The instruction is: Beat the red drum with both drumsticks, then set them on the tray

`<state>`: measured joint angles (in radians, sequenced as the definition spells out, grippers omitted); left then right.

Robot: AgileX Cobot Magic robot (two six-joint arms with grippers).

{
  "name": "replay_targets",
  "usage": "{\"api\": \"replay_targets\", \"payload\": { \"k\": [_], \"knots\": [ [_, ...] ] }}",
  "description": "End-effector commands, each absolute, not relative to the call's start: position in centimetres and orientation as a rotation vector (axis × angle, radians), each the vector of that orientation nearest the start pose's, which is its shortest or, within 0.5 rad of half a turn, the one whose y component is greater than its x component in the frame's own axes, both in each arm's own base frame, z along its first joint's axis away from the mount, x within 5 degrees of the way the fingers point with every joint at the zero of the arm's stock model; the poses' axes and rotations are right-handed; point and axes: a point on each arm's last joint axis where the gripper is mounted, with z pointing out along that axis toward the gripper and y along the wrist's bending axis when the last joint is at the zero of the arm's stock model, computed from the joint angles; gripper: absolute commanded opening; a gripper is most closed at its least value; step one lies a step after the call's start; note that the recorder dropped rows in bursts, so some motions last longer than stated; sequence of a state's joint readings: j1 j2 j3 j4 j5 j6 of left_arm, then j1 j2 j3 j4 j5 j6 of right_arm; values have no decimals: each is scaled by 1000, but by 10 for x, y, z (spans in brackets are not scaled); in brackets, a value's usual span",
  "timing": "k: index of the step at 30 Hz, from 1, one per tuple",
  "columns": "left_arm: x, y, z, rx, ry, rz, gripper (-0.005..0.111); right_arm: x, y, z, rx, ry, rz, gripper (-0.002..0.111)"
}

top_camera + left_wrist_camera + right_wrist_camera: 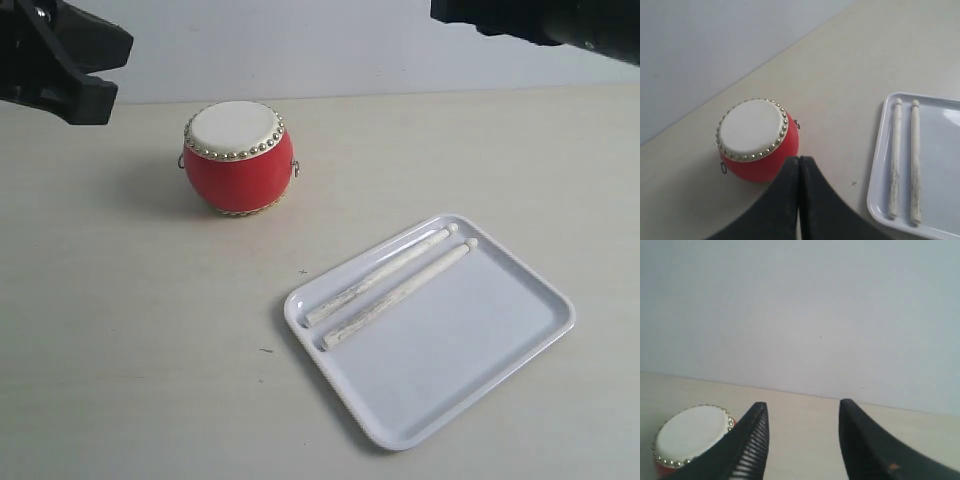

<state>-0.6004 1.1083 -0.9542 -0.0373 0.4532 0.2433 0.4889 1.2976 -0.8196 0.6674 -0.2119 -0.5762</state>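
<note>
1. We see a pale table (pixel 120 350) that carries everything.
2. The white tray (pixel 480 350) lies flat on it, to the right in the exterior view and apart from the drum.
3. The red drum (pixel 238 170) stands upright on the table, cream skin up, and nothing touches it.
4. Our left claw (pixel 799 162) hangs above the table near the drum, clenched on nothing. Our right claw (pixel 802 407) hangs raised, fingers spread and empty.
5. The two drumsticks (pixel 398 293) lie side by side inside the tray, close to one long rim, with their knob tips at the far end.
</note>
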Motion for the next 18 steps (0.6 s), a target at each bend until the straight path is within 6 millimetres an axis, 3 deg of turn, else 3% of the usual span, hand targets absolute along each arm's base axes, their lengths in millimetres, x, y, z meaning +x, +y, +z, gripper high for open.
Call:
{"api": "replay_targets", "payload": {
  "k": [1, 7, 14, 18],
  "knots": [
    [200, -137, 356, 799, 1887, -267, 1, 281, 121, 311, -400, 1874, 256, 43],
    [212, -146, 346, 798, 1890, -265, 1, 306, 125, 298, -508, 1940, 200, 43],
    [231, -158, 332, 790, 1879, -264, 1, 316, 129, 283, -573, 1938, 137, 43],
    [235, -161, 326, 794, 1888, -262, 1, 317, 129, 283, -572, 1938, 136, 29]
  ]
}}
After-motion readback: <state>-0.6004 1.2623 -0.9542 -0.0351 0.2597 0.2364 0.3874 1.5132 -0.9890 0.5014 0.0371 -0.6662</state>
